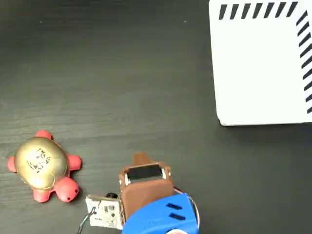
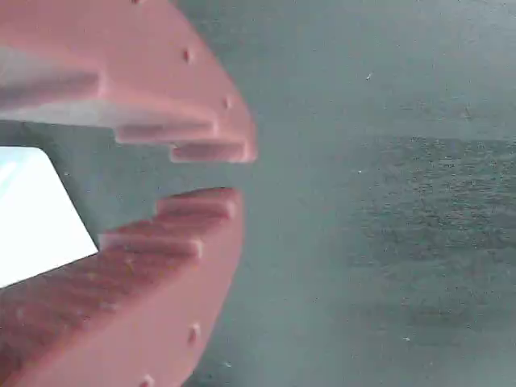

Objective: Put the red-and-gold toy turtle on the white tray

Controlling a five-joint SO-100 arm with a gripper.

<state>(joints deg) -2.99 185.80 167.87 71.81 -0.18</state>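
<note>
In the fixed view the red-and-gold toy turtle point(image 1: 43, 165) sits on the dark table at the lower left, gold shell up and coral-red head toward the bottom right. The white tray point(image 1: 261, 63), with black stripes along its top and right edges, lies at the upper right. A corner of the tray point(image 2: 32, 218) shows between the fingers in the wrist view. My gripper point(image 1: 141, 158) is low at the bottom centre, to the right of the turtle and apart from it. In the wrist view the gripper point(image 2: 234, 175) holds nothing, with only a narrow slit between its toothed fingertips point(image 2: 201, 205).
The blue and brown arm point(image 1: 156, 209) enters from the bottom edge, with a small circuit board and wires point(image 1: 103, 212) on its left side. Dark wood-grain table point(image 1: 122, 73) stretches between the turtle and the tray.
</note>
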